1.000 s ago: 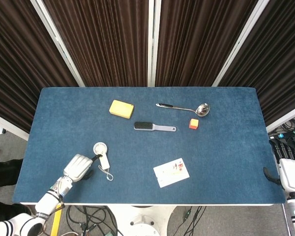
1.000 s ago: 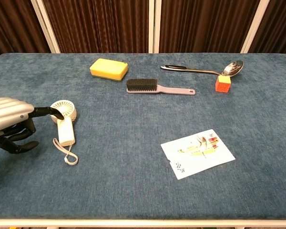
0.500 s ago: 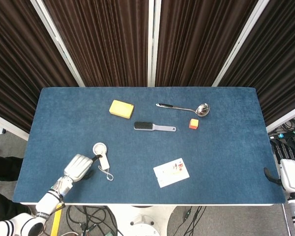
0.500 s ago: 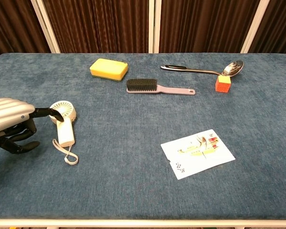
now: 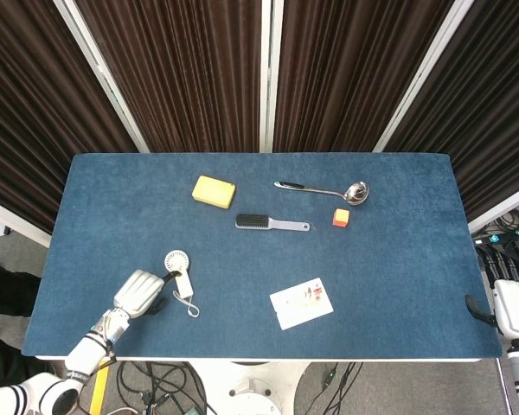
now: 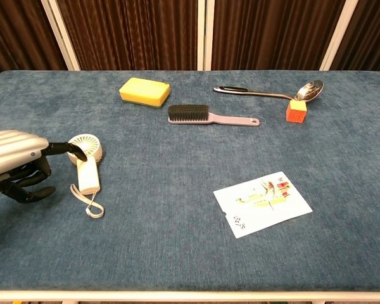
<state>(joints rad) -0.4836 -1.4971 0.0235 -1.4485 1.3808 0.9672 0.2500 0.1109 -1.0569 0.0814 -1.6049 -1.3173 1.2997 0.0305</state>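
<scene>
My left hand [image 5: 137,294] [image 6: 16,166] lies on the blue table [image 5: 398,259] near its front left corner. Its fingers are curled under the palm with nothing in them, and one dark fingertip [image 6: 76,151] reaches out and touches the neck of a small white handheld fan [image 5: 179,271] [image 6: 86,161]. The fan lies flat, its round head away from me and its wrist strap [image 6: 88,204] trailing toward the front edge. My right hand [image 5: 510,309] shows only partly, beyond the table's right edge and above its surface; its fingers are hidden.
A yellow sponge [image 5: 214,190] [image 6: 144,91], a dark-bristled brush [image 5: 271,223] [image 6: 209,115], a metal ladle [image 5: 324,189] [image 6: 272,92] and a small orange cube [image 5: 341,217] [image 6: 295,111] lie in the far half. A printed card [image 5: 301,303] [image 6: 262,202] lies front centre-right. Dark curtains stand behind.
The fan's handle has barely moved under the left fingertip and the left hand has stayed almost in place. The right hand has stayed at about the same height beside the table.
</scene>
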